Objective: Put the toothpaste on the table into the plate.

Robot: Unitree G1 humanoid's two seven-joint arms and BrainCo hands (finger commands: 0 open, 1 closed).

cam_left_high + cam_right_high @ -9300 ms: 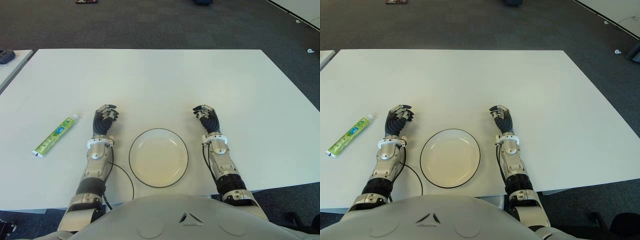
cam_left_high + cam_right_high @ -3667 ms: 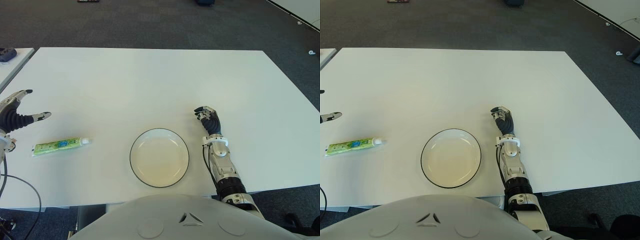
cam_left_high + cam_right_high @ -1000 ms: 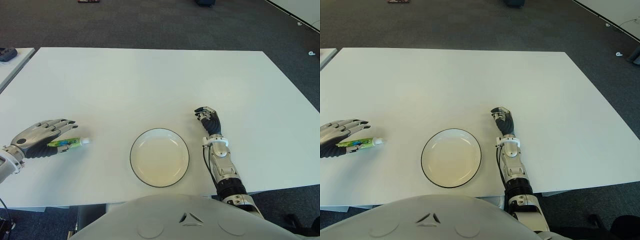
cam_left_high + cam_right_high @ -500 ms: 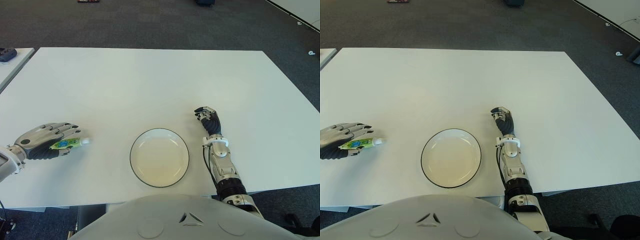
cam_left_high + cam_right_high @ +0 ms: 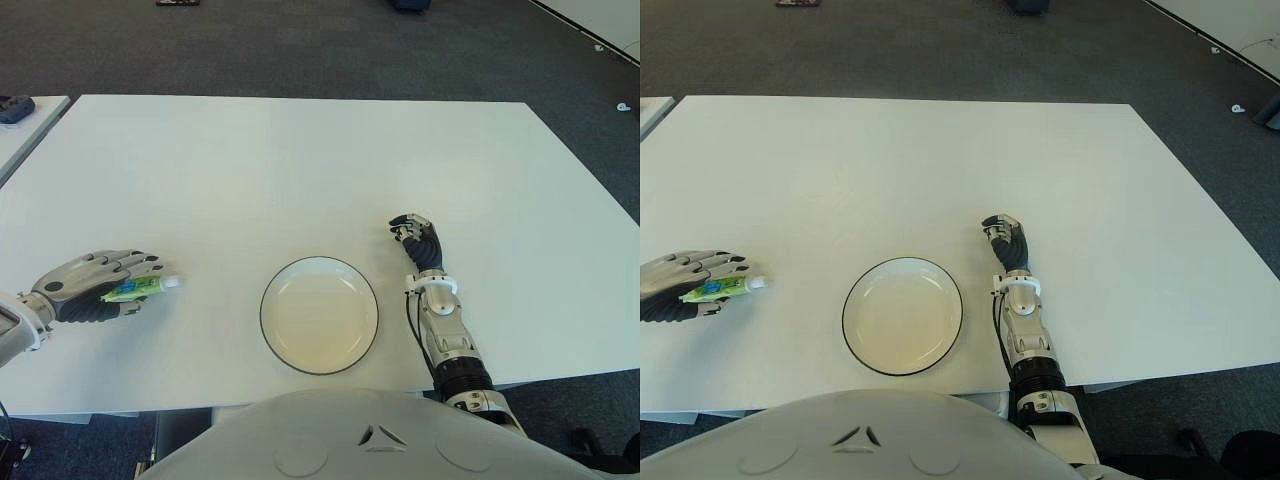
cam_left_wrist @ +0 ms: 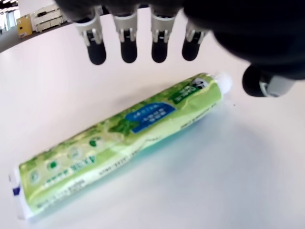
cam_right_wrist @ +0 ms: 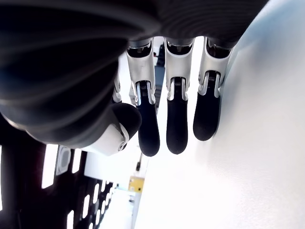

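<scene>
One green-and-white plastic toothpaste tube (image 6: pixel 119 145) lies flat on the white table (image 5: pixel 300 160), well to the left of the round white plate with a dark rim (image 5: pixel 319 315), and nothing is in the plate yet. The left hand (image 5: pixel 90 285) hovers over the tube with its four fingers (image 6: pixel 128 45) spread above the body and the thumb out near the cap end; from the wrist view the fingers are clear of the tube, so the hand is open and not yet gripping. I judge the tube light and soft, with a smooth, somewhat slippery skin that will dent under pressure, so a gentle pinch across the fuller middle of the body, fingers on one long side and thumb on the other, looks safer than taking the thin crimped tail. Its long axis runs roughly left to right across the table, the white cap (image 5: pixel 172 283) pointing toward the plate and the flat crimped end pointing away under the hand. The right hand (image 5: pixel 418 238) shows just right of the plate, fingers curled and holding nothing.
</scene>
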